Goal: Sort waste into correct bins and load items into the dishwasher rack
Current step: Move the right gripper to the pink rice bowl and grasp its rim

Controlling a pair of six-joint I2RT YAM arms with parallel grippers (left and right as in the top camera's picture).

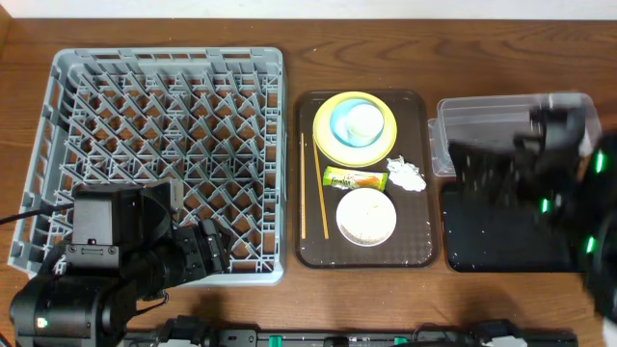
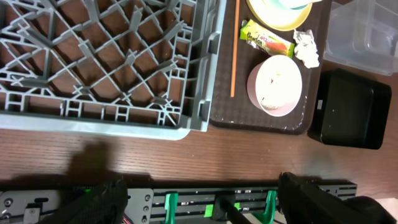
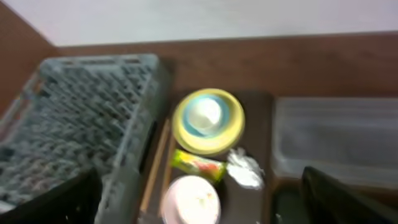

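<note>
Sorting looks unstarted to me: the left gripper by the rack and the right gripper both gape empty, so next comes lowering onto the wrapper.

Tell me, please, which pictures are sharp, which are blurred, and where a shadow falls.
Overhead: sharp on the rack and brown tray, but the right arm is smeared by motion blur. Left wrist: sharp, with a soft shadow on the table beside the rack. Right wrist: soft all over; the plate and wrapper lack crisp edges.
</note>
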